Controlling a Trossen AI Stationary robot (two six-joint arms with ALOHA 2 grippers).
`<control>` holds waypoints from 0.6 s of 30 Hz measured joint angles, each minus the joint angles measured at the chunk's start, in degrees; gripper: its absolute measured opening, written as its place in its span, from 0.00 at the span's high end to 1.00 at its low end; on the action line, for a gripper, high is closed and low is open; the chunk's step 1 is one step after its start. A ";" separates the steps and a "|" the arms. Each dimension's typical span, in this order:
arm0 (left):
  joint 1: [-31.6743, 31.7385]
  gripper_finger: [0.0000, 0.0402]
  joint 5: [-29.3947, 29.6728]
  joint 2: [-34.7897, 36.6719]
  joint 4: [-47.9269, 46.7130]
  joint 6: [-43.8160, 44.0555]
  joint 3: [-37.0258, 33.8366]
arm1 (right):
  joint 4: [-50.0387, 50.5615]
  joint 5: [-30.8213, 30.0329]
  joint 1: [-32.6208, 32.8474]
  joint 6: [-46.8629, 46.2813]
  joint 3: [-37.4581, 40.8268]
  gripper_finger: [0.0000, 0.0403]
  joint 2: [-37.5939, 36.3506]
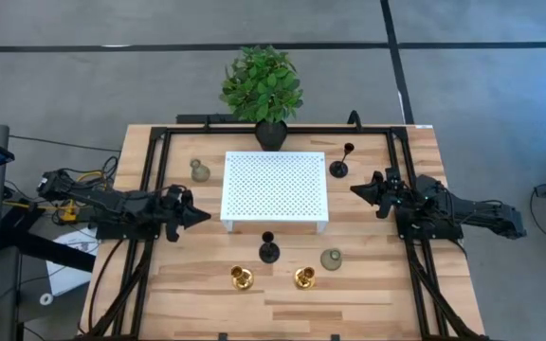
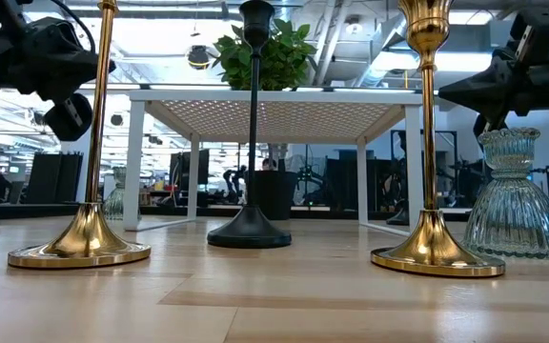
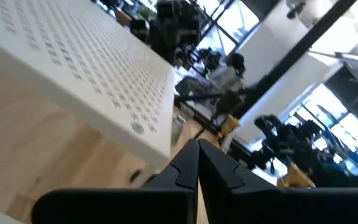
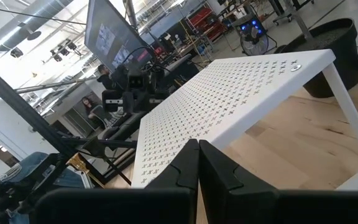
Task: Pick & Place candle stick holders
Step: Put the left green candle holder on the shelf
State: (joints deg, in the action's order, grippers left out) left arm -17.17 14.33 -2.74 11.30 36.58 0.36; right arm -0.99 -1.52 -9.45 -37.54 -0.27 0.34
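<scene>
Both arms hover at mid-table, either side of the white perforated platform (image 1: 275, 188), tips aimed inward at it. Left pincer (image 1: 200, 215) sits just off the platform's near-left corner; right pincer (image 1: 357, 190) just off its right edge. Both are pressed shut w/ nothing held; each wrist view shows the two dark fingers (image 3: 197, 165) meeting in a closed point, same on the right (image 4: 197, 163). Holders are spread around the platform, all upright, so long axes vertical: black holder (image 1: 340, 163) near the far-right corner, black holder (image 1: 268, 248) just in front of the near edge, grey-green holder (image 1: 199, 170) off the far-left, grey-green holder (image 1: 331, 259) front right, gold holder (image 1: 242, 278) and gold holder (image 1: 304, 277) nearest the front edge of the table (image 1: 282, 317). Key relation, my read: the far-right black one lies just beyond and inboard of the right pincer, closest pairing on the table; left pincer's nearest are the far-left grey-green and the centre black, approx. equal. Any grab needs opening first, then a side-on approach to a stem. A potted plant (image 1: 262, 85) stands behind the platform. No brands, labels or legible writing anywhere.
</scene>
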 joint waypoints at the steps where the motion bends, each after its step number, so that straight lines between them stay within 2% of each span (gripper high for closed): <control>1: 0.00 0.98 0.31 0.00 0.22 0.00 0.00 | 0.00 0.00 0.00 0.00 0.02 1.00 0.02; 9: 0.00 0.99 0.67 -2.34 0.37 -1.22 3.22 | -0.83 -0.02 0.00 -0.40 0.01 1.00 0.02; 18: 0.00 0.99 0.68 -15.21 0.34 -9.21 12.66 | -1.02 -0.23 0.03 0.38 -2.67 1.00 0.02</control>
State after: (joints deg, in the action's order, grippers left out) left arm -17.17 15.00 -17.95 11.64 27.37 13.02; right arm -2.02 -1.75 -9.43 -37.15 -2.94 0.35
